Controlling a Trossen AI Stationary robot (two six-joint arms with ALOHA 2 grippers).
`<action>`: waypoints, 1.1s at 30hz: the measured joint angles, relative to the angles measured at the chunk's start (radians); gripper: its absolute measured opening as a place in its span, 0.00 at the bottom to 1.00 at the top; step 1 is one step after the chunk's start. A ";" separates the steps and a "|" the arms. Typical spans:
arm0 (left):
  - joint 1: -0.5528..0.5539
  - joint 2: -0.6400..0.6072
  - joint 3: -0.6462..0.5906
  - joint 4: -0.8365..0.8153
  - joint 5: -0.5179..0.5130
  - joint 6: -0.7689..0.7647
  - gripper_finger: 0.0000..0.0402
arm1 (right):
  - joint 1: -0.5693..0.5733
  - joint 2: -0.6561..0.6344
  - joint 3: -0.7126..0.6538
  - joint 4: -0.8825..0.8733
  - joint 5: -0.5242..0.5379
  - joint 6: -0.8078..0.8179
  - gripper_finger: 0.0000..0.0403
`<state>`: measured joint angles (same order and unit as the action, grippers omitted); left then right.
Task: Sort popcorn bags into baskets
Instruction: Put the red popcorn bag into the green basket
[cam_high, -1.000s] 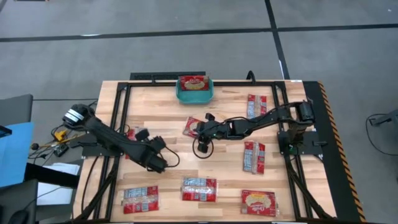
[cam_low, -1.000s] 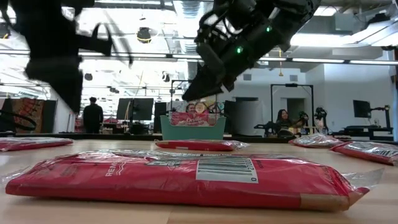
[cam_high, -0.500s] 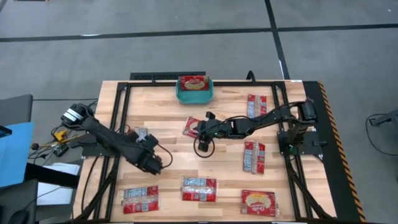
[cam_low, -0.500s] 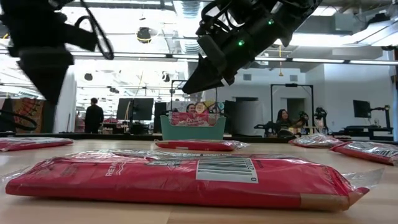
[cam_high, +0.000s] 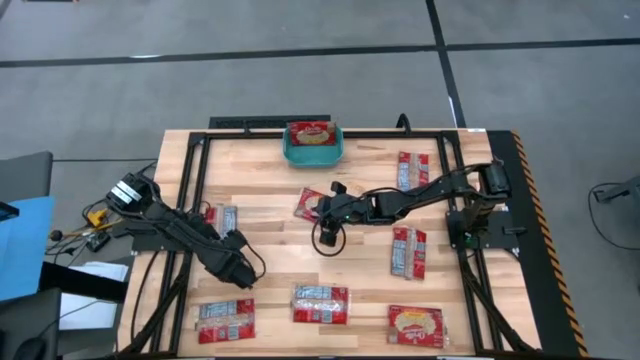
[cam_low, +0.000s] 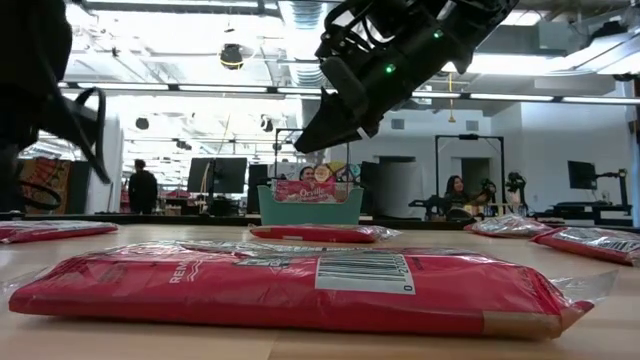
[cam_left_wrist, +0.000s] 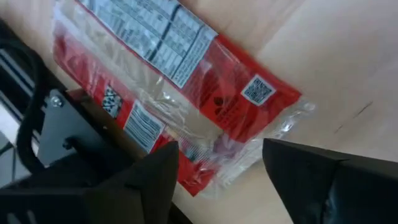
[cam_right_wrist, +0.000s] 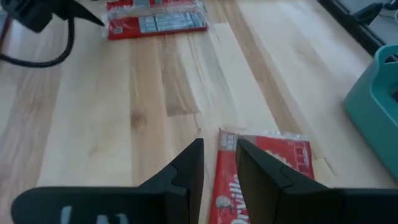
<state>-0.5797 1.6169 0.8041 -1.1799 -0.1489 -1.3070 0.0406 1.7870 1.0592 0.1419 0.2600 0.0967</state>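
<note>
Eight flat red plastic popcorn bags show in the high view: one (cam_high: 311, 133) lies inside the single teal rectangular plastic basket (cam_high: 313, 159) at upper centre, and seven lie spread over the pale wooden table (cam_high: 270, 190). The right gripper (cam_high: 321, 207) hovers at the middle of the frame, over the edge of a loose bag (cam_high: 305, 203) just below the basket. The left gripper (cam_high: 242, 277) sits lower left, between two bags.

From the low view, the right gripper (cam_low: 312, 138) hangs clear above the tabletop at upper centre, with the basket (cam_low: 310, 208) far behind and one bag (cam_low: 300, 285) filling the foreground.

Through the left wrist view, the left gripper (cam_left_wrist: 217, 155) has its fingers spread wide and empty over a bag (cam_left_wrist: 186, 81) at the frame's centre.

Through the right wrist view, the right gripper (cam_right_wrist: 219, 149) shows its fingers narrowly parted, holding nothing, above a bag (cam_right_wrist: 261, 168); the basket's wall (cam_right_wrist: 376, 99) shows at the right edge.

The left arm seems to be approaching a pickup while the right arm holds nearly still; next, each must descend and close on its bag.
</note>
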 joint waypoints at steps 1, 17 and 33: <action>0.000 0.000 -0.013 0.011 0.004 0.004 0.57 | 0.000 0.000 0.000 -0.009 0.000 0.000 0.29; 0.045 -0.005 -0.127 0.218 -0.023 0.171 0.10 | 0.003 0.001 0.000 -0.023 0.000 0.031 0.29; 0.053 -0.048 0.234 0.096 -0.321 0.515 0.00 | 0.060 -0.155 0.002 0.015 -0.092 0.010 0.29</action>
<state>-0.5262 1.5686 1.0381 -1.0843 -0.4700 -0.7922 0.1007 1.6323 1.0611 0.1567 0.1676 0.1067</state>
